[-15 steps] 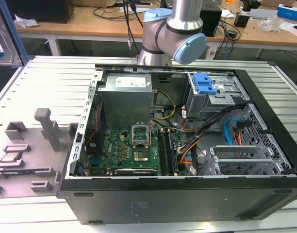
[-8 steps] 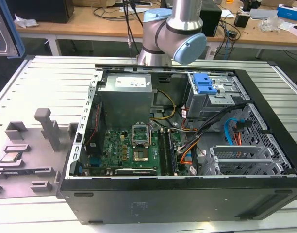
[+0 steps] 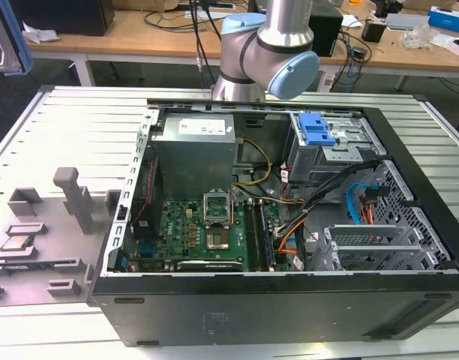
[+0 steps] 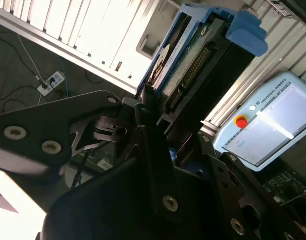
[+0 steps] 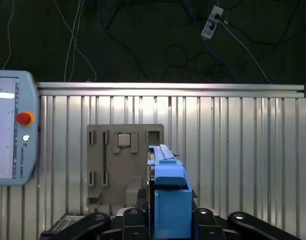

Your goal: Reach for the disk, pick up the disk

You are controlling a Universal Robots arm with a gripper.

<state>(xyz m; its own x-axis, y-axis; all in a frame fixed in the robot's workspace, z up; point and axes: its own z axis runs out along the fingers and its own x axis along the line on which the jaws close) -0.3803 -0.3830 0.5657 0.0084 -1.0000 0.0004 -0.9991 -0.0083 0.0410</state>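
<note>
Where the first wrist view looks down past the black linkages, the end effector (image 5: 169, 222) is clamped on the disk (image 5: 168, 182), its links flanking both flat sides. The disk stands edge-on with its blue carrier frame toward the camera. It is held up off the ribbed metal tabletop (image 5: 243, 150) and overlaps one side of a grey fixture plate (image 5: 120, 165) lying there. A teach pendant (image 5: 10, 130) with a red button sits by the tabletop's edge, beyond which dark floor, cables and a power strip (image 5: 211, 22) show. In the second wrist view the disk's connector row and circuit-board side are visible, with the blue frame running round them. In the exterior view the arm (image 3: 267, 45) rises at the tabletop's far edge behind an open computer case (image 3: 274, 315), which lies on its side near the tabletop's middle. Inside it are a grey power-supply box (image 3: 196, 154), a green motherboard (image 3: 207, 229) and a blue-latched drive cage (image 3: 327, 142).
</note>
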